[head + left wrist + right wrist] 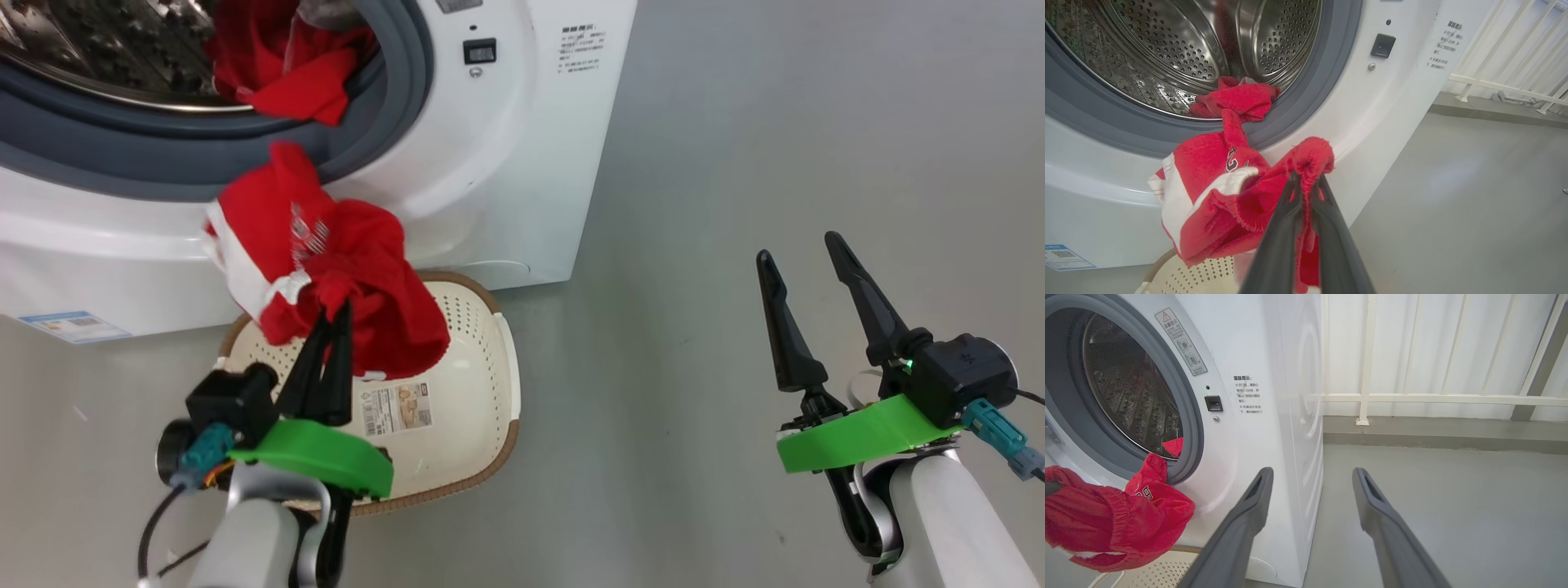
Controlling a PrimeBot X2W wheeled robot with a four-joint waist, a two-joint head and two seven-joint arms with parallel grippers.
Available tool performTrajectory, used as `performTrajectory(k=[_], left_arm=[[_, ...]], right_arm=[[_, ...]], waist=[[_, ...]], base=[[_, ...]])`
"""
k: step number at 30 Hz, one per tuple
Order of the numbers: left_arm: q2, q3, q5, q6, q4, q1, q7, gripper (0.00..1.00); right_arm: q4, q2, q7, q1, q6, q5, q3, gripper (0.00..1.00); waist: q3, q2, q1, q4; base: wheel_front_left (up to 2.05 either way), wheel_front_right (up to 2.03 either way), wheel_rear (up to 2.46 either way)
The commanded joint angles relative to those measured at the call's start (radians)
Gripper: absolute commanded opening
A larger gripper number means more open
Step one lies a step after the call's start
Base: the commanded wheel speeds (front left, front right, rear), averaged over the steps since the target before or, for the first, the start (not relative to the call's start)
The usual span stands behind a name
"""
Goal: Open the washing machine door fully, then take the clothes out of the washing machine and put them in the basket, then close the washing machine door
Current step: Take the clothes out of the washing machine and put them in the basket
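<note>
The left gripper (340, 314), pinched tight on a red garment (326, 245), holds it hanging above the cream basket (490, 392), likely ready to drop; more red clothes (286, 65) lie at the washing machine (522, 122) drum mouth; the right gripper (798, 247) stands spread wide, empty, well aside.

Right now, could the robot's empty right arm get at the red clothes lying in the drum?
Probably yes. The right gripper is open, the drum mouth stands uncovered, and the red clothes lie at its lip. The garment held by the left gripper hangs lower, likely clear.
</note>
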Motion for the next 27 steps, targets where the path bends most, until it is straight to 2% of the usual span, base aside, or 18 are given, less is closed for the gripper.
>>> performTrajectory(k=[1,6,7,21,27], left_arm=[[0.006,0.024,-0.019,-0.018,0.05,-0.066,-0.025,0.0],[-0.008,0.027,-0.094,-0.057,0.256,-0.151,-0.052,0.0],[-0.008,0.027,-0.094,-0.057,0.256,-0.151,-0.052,0.0],[-0.016,-0.005,-0.138,-0.081,0.769,-0.394,-0.08,0.0],[-0.016,-0.018,-0.164,-0.064,0.932,-0.47,-0.031,0.0]], right_arm=[[-0.023,0.001,-0.006,-0.002,0.005,0.007,0.022,1.0],[-0.021,0.001,-0.006,-0.013,0.005,0.011,0.027,1.0],[-0.021,0.001,-0.006,-0.013,0.005,0.011,0.027,1.0],[-0.027,0.001,-0.006,-0.062,0.005,0.018,0.039,1.0],[-0.027,0.001,-0.006,-0.085,0.005,0.023,0.041,1.0]], waist=[[0.014,0.0,0.0,-0.005],[0.042,0.0,0.0,-0.016],[0.042,0.0,0.0,-0.016],[0.176,0.0,0.0,-0.045],[0.229,0.0,0.0,-0.062]], base=[[0.0,0.0,0.0],[0.0,0.0,0.0],[0.0,0.0,0.0],[0.0,0.0,0.0],[0.0,0.0,0.0]])
